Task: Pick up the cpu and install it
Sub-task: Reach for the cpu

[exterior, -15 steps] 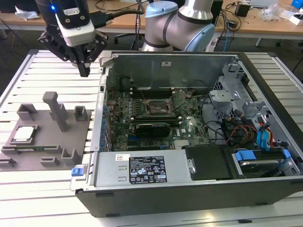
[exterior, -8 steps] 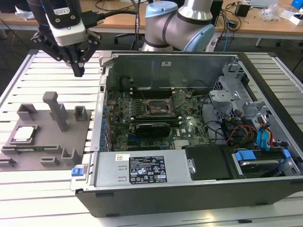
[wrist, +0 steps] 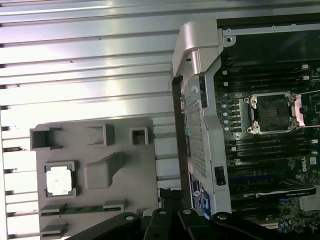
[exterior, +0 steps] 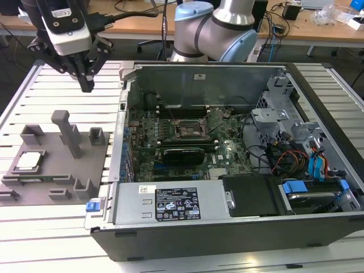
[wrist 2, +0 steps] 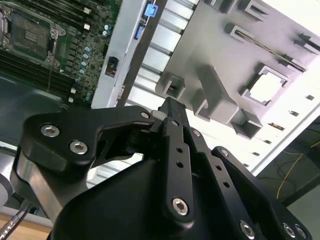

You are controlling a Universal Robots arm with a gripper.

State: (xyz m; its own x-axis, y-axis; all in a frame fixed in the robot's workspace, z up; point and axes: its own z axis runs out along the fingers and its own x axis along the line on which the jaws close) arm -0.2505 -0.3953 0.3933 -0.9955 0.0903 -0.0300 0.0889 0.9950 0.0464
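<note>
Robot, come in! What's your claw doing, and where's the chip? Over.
Claw shut, empty, hovering over the table. Chip lying on grey plate, untouched. Nothing on top of it.

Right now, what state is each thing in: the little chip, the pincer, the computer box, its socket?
cpu: lying flat in its holder on the grey fixture plate, untouched.
pincer: shut, empty, above the slatted table, apart from the cpu.
computer case: on its side, open.
processor socket: empty.
</note>
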